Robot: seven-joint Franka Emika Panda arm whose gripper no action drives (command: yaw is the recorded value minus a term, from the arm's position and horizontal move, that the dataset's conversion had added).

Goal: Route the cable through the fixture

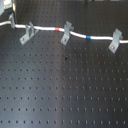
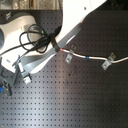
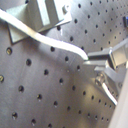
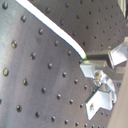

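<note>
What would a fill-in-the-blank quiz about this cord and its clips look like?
1. The long cord is ____ apart from two short coloured bands.
2. In the first exterior view it runs past ____ grey clips.
3. The band nearer the first exterior view's right is ____.
4. The board under it all, dotted with rows of small holes, is ____.

Missing words: white; three; blue; black.

one white cable (image 1: 47, 28) (one red band, one blue band), three grey clips, one perforated board (image 1: 65, 90)
</note>
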